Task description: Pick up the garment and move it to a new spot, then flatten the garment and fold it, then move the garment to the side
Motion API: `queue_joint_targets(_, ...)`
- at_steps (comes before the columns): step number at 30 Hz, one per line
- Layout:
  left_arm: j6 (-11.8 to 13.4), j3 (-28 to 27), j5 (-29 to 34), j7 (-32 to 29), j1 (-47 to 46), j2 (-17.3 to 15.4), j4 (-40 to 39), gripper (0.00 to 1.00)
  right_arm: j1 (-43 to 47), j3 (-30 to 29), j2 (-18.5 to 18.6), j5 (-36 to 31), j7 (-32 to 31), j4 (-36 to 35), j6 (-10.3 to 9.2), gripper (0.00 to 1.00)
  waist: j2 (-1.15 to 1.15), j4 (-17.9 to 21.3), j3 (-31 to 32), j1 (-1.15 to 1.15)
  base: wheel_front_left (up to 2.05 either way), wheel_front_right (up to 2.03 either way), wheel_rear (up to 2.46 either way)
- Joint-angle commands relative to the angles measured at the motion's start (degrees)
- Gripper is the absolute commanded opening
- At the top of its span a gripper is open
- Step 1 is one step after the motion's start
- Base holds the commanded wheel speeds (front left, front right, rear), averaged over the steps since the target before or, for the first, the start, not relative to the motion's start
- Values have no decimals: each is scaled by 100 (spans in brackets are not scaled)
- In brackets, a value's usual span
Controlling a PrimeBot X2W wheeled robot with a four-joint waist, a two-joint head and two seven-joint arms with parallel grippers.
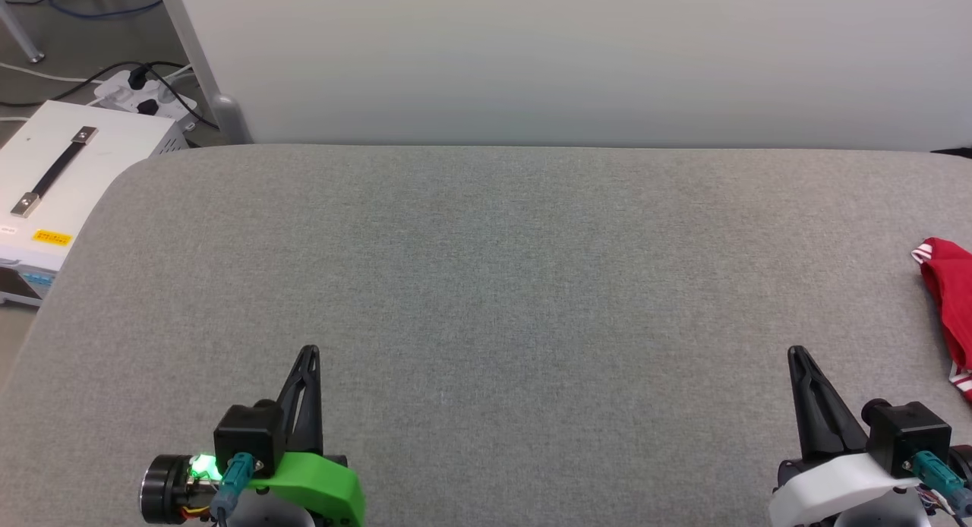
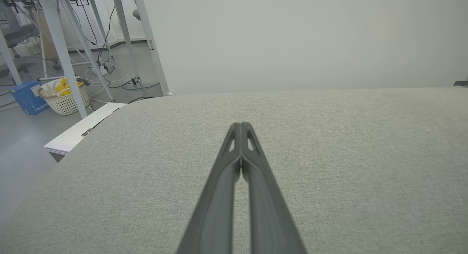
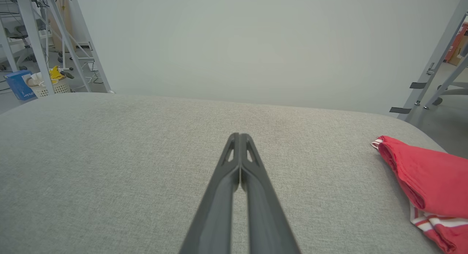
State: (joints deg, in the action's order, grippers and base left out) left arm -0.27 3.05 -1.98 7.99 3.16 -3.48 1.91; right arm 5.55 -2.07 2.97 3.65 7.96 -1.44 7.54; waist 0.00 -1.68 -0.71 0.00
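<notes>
Left tool (image 1: 309, 356) lower left, right tool (image 1: 796, 356) lower right, both closed, empty. Red garment (image 1: 951, 299) bunched on desk (image 1: 486, 269), frame's right edge.

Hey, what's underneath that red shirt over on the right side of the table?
The red garment lies bunched on the grey fabric-covered table, near its right edge. Anything beneath its folds is covered and cannot be seen.
</notes>
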Motion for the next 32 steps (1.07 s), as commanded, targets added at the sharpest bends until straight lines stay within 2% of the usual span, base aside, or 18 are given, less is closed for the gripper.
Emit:
queue_joint_targets(1, 11, -37, 38, -42, -121, 27, -25, 0, -130, 10, -4, -70, -36, 23, -3, 0, 0, 3, 2, 0, 0, 0, 0)
queue_joint_targets(32, 19, -163, 113, -399, -213, 43, -103, 0, -330, 103, -7, -209, -394, 80, -4, 0, 0, 81, 34, 0, 0, 0, 0)
